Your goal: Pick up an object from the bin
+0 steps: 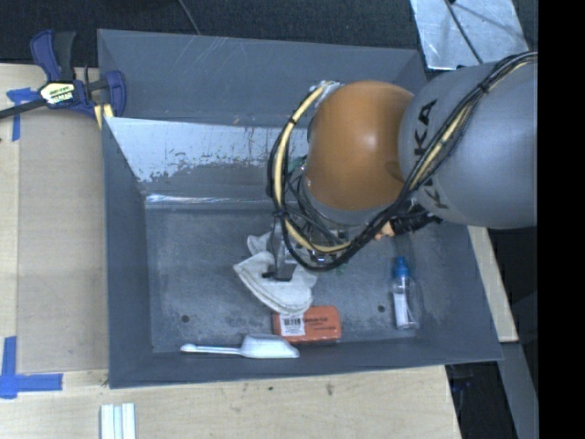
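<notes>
The gripper (280,265) sits right on the crumpled white cloth rag (292,291) mid-bin, which touches the flat orange box (315,324). Can't tell if it's spread or pinching. The rag looks light, floppy and unbreakable, so a raised fold is probably the best spot to pinch.

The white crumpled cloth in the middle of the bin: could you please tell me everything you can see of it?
The white cloth looks like soft fabric, bunched low, with folds and a pointed left corner. It lies on the floor of the bin, near the middle and towards the front. The gripper sits over its top, covering part of it. Its front edge meets the orange box; whether they overlap is unclear.
</notes>
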### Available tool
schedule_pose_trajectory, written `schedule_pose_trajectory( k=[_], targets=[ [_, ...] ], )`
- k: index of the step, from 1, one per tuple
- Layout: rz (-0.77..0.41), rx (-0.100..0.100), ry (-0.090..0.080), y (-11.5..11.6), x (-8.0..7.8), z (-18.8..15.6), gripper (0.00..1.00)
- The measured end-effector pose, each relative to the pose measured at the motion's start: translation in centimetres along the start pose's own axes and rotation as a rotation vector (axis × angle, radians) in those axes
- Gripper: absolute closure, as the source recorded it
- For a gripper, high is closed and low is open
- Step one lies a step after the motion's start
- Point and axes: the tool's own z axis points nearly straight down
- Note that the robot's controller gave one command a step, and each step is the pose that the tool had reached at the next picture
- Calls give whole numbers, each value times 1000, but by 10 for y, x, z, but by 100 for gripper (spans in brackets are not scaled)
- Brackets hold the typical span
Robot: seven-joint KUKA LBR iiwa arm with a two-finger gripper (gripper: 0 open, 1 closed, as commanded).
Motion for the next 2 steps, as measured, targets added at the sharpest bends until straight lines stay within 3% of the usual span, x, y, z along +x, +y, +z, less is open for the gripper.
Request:
schedule_pose_trajectory(
  k=[1,2],
  targets=[
    [-112,-5,-23,10,7,3,100],
    [-25,-2,-6,-6,-26,-162,100]
  ],
)
